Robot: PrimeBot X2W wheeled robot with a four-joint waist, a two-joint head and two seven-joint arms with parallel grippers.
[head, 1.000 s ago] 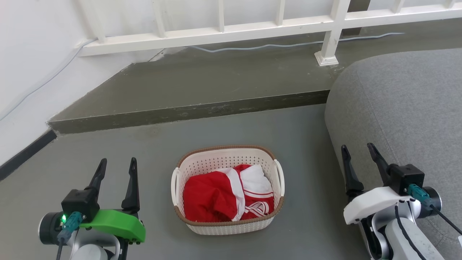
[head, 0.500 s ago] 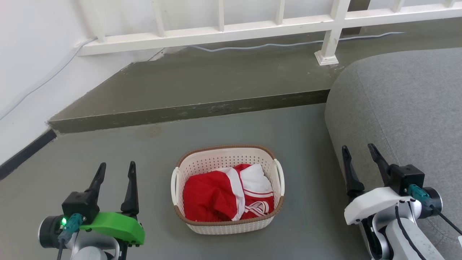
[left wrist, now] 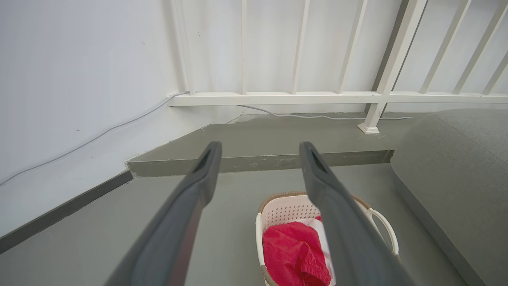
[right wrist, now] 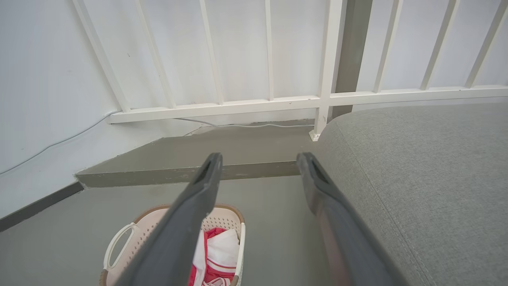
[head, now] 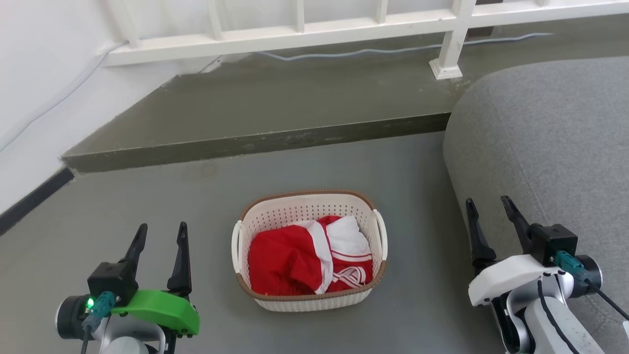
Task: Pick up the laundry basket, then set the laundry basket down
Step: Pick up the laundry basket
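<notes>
The laundry basket (head: 275, 222) rests on the grey floor in the middle of the head view, cream-white and perforated with a brown rim and two white side handles. Red-and-white clothing (head: 308, 260) lies inside it. My left gripper (head: 161, 232) stands open to the basket's left, clear of it and empty. On the basket's right, my right gripper (head: 487, 206) is also open and empty, beside the grey cushion. The left wrist view has the basket (left wrist: 283, 206) low and right of centre, partly behind one finger. In the right wrist view the basket (right wrist: 137, 230) lies at the lower left.
A big grey cushion (head: 550, 147) fills the right side, close to my right arm. Behind the basket a raised concrete step (head: 255, 142) crosses the floor, with a white railing (head: 314, 32) and a pale cable (head: 393, 50) on it. A white wall (head: 39, 78) borders the left.
The whole head picture has shifted, so the camera has moved slightly. My left gripper has sunk a little lower in view. The basket and right gripper stay as they were.
</notes>
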